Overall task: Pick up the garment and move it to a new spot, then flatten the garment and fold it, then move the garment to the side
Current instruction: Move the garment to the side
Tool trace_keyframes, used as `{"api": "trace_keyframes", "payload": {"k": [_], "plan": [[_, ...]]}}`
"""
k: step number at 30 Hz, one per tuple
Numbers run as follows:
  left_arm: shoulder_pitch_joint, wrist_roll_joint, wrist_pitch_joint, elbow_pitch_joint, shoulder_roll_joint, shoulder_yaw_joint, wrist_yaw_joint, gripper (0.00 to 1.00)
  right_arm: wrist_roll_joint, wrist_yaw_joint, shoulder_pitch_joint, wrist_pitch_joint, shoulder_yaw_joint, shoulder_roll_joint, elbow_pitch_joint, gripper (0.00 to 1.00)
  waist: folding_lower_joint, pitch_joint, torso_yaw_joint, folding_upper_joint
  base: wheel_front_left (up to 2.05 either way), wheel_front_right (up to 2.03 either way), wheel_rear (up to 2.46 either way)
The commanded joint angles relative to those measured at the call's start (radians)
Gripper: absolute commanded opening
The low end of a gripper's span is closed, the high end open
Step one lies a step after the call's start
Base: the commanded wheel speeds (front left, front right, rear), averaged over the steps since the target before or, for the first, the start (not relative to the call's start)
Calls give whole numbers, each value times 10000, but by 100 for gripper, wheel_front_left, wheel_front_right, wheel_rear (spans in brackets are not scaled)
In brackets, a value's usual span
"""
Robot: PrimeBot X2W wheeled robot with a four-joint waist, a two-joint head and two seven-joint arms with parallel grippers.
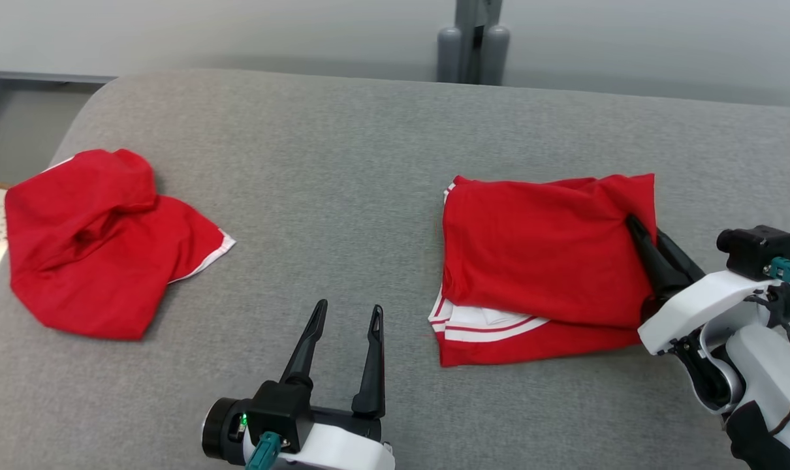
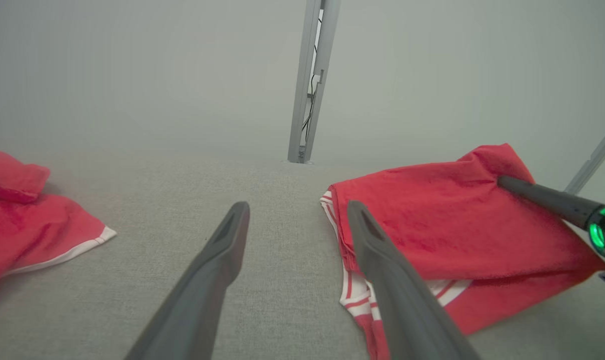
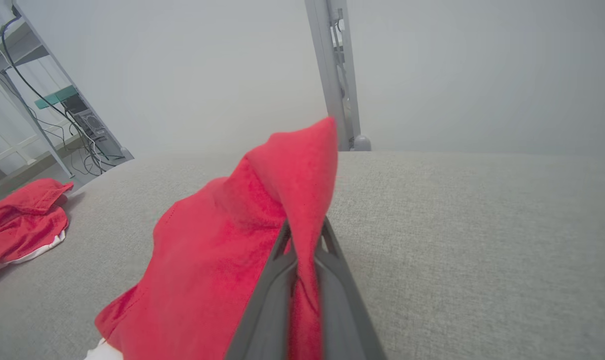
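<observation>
The folded red garment, white-striped trim showing at its near edge, lies on the right of the grey fabric surface, and the right end effector is pinched shut on its far right corner. The left end effector hangs wide open, holding nothing, just beside the garment's left edge. A crumpled red garment lies well apart at the left, and a grey post stands beyond the far edge.
</observation>
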Motion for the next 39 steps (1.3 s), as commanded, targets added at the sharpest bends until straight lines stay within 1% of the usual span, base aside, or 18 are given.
{"api": "trace_keyframes", "payload": {"k": [1, 5, 10, 15, 26, 29, 32, 39], "plan": [[-105, 72, -46, 9, 35, 51, -47, 100, -155, 1, 65, -3, -114, -51, -71, 0, 0, -60, -242, 0, 0, 0, 0], [-196, 146, -46, 11, 35, 72, -81, 100, -762, 1, 17, -1, -477, -35, -416, 0, 0, -49, -760, 0, 0, 0, 0], [-327, 363, -46, -63, 37, 123, -120, 100, -1161, 1, -41, -1, -832, 13, -757, 0, 0, -16, -1468, 0, 0, 0, 0], [-462, 919, -46, -119, 38, 96, -164, 100, -1350, 1, 84, -1, -1111, 115, -1030, 0, 0, 4, -2197, 0, 0, 0, 0], [-644, 1232, -46, 177, 37, 209, -334, 100, -1424, 1, 104, -1, -1313, 297, -1095, 0, 0, 121, -3734, 0, 0, 0, 0], [-761, 1176, -46, 167, 38, 170, -363, 100, -1303, 1, 53, -1, -1444, 225, -992, 0, 0, 313, -3936, 0, 0, 0, 0], [-996, 1038, -46, 86, 40, 141, -387, 100, -1133, 1, -199, -1, -1677, 59, -931, 0, 0, 658, -3985, 0, 0, 0, 0], [-1909, 1259, -46, 42, 38, -234, -400, 100, -1492, 1, -1072, -1, -1915, -891, -512, 0, 0, 1796, -3767, 0, 0, 0, 0]]}}
